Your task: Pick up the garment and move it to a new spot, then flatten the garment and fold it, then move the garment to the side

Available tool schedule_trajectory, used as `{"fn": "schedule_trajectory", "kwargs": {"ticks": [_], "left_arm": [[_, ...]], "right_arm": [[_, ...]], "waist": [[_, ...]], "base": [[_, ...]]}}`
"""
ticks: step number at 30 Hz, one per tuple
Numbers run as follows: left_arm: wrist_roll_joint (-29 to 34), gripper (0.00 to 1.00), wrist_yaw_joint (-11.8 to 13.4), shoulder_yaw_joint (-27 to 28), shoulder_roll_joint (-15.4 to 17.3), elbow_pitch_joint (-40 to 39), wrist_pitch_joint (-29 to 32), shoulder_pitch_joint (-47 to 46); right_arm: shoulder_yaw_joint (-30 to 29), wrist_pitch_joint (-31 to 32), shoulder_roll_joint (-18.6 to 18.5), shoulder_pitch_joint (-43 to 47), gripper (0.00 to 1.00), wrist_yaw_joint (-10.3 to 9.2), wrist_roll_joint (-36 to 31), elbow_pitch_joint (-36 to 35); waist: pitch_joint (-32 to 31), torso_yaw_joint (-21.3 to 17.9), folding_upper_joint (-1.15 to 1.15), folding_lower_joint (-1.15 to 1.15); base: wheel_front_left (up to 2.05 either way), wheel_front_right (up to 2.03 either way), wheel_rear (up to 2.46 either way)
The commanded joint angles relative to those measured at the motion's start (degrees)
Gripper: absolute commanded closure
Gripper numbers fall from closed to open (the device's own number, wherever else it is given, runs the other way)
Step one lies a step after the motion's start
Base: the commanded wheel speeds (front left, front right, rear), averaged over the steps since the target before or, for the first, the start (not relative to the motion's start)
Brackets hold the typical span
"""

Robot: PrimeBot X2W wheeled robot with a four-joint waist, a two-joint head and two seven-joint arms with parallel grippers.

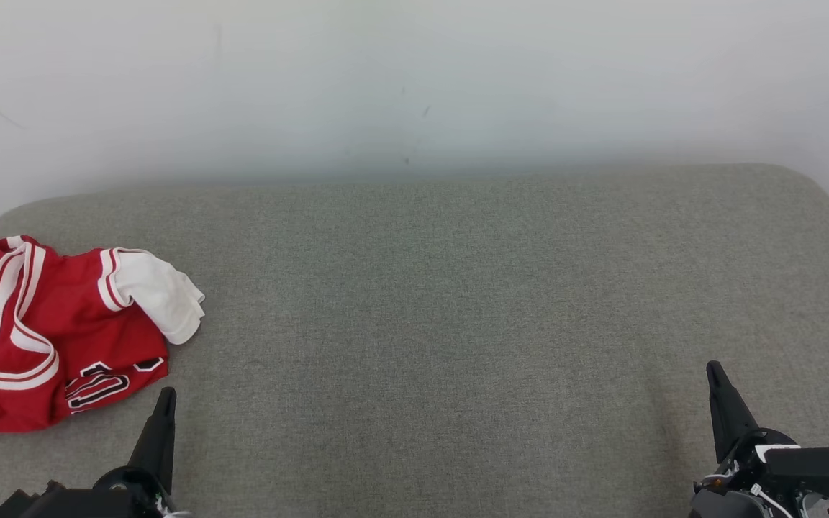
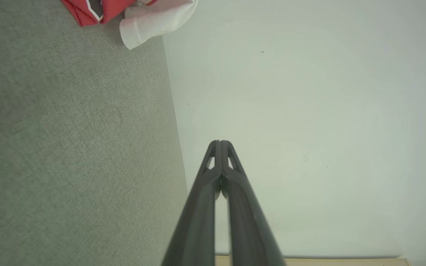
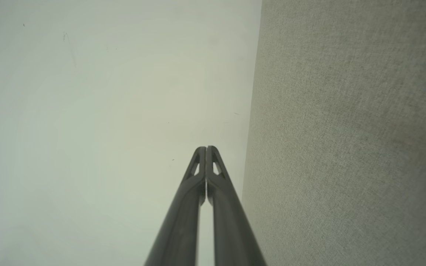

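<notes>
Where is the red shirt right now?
In the head view, the red and white garment lies bunched on the left side of the grey fabric surface, just ahead of the left gripper.

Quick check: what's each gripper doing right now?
Left gripper: shut, holding nothing; the red jersey lies apart from it.
Right gripper: shut, holding nothing.

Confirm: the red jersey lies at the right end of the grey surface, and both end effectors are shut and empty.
Wrong side: the head view shows the red jersey at the left end of the grey surface. The left end effector and right end effector are shut and empty.
</notes>
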Motion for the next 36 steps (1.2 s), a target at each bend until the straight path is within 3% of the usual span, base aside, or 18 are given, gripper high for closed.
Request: {"fn": "schedule_trajectory", "kwargs": {"ticks": [1, 8, 9, 22, 36], "left_arm": [[-0.27, 1.00, -0.16, 0.01, 0.31, -0.18, 0.13, -0.60], [-0.27, 1.00, -0.16, 0.01, 0.31, -0.18, 0.12, -0.60], [0.01, 0.00, 0.01, -0.01, -0.04, 0.09, -0.03, 0.04], [1.29, 0.00, 0.01, -1.28, -0.30, 0.83, -3.02, 2.27], [7.59, 0.00, 0.26, -2.12, -0.17, 1.07, -6.63, 2.74]], "right_arm": [[0.00, 0.11, 0.10, -0.20, 1.00, -0.13, 0.09, -0.11], [0.00, 0.11, 0.10, -0.20, 1.00, -0.13, 0.09, -0.11], [0.01, -0.02, 0.01, 0.04, 0.00, 0.00, -0.01, 0.10], [2.64, -2.91, -0.03, 1.38, 0.00, -0.01, -1.97, 0.61], [5.71, -6.61, -0.36, 1.45, 0.00, -0.02, -7.57, 0.22]], "waist": [[0.00, 0.00, 0.00, 0.00], [0.00, 0.00, 0.00, 0.00], [0.00, 0.00, 0.00, 0.00], [-0.48, -0.12, 0.00, 0.00], [-1.04, -0.12, 0.00, 0.00]], "base": [[0.00, 0.00, 0.00], [0.00, 0.00, 0.00], [0.00, 0.00, 0.00], [0.00, 0.00, 0.00], [0.00, 0.00, 0.00]]}}
